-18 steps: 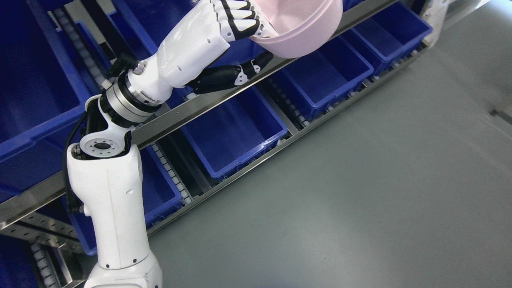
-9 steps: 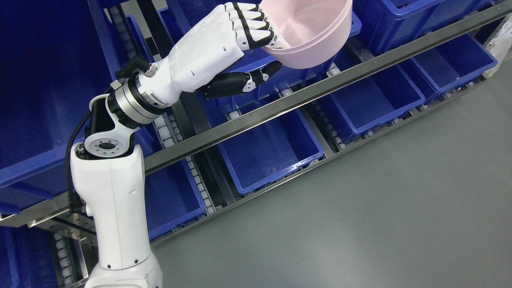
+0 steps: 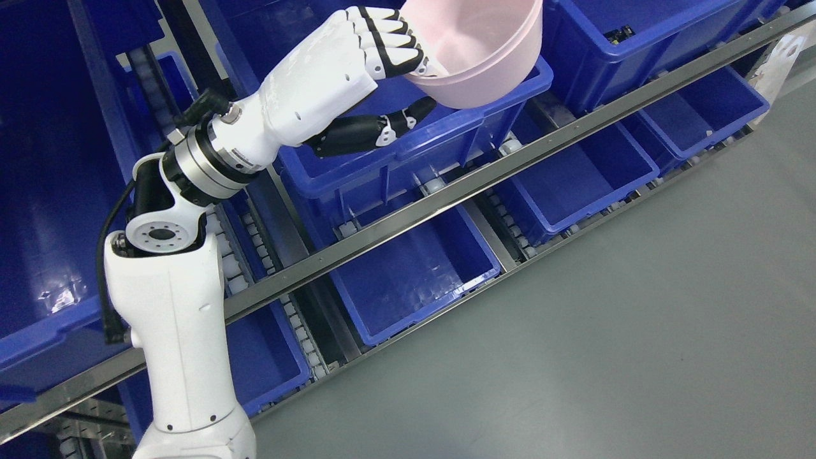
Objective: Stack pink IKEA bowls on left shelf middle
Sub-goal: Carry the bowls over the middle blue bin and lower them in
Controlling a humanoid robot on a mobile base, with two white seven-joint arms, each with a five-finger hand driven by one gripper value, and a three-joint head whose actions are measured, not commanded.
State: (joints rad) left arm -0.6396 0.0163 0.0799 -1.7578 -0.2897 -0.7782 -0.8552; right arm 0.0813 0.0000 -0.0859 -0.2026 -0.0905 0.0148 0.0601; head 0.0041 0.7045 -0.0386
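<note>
My left hand (image 3: 398, 76) is shut on the rim of a pink bowl (image 3: 478, 51), with the fingers (image 3: 389, 44) curled over the rim and the black thumb under it. The bowl is tilted and held in the air above a blue bin (image 3: 408, 137) on the middle shelf level, near the picture's top edge. The left arm rises from the lower left. The bowl's upper part is cut off by the frame. My right hand is out of view.
A steel shelf rail (image 3: 446, 191) runs diagonally across the picture. More blue bins sit on the lower level (image 3: 414, 274) and to the right (image 3: 637, 38). A large blue bin (image 3: 44, 191) fills the left. Grey floor (image 3: 605, 331) lies at the lower right.
The camera has moved, shifting the whole picture, so more of the middle shelf level shows. The left hand keeps its hold on the pink bowl and holds it above the middle-level bin.
</note>
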